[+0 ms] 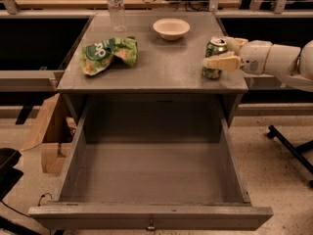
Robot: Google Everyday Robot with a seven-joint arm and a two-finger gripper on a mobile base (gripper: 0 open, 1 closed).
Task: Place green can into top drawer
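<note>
Speckled flooring flanks the top drawer, pulled well out, so its bare interior is ready to receive. Behind it, on the cabinet top, the green can stands upright near the right edge, within easy reach of the gripper, which wraps it from the right. We cannot tell whether it is clamped. Farther back sit a chip bag, a bowl and a water bottle.

Green-and-white patterned green can, silver top; cream-white end effector at it, right edge of grey table. Grey top drawer. Green chip bag, off-white bowl.
</note>
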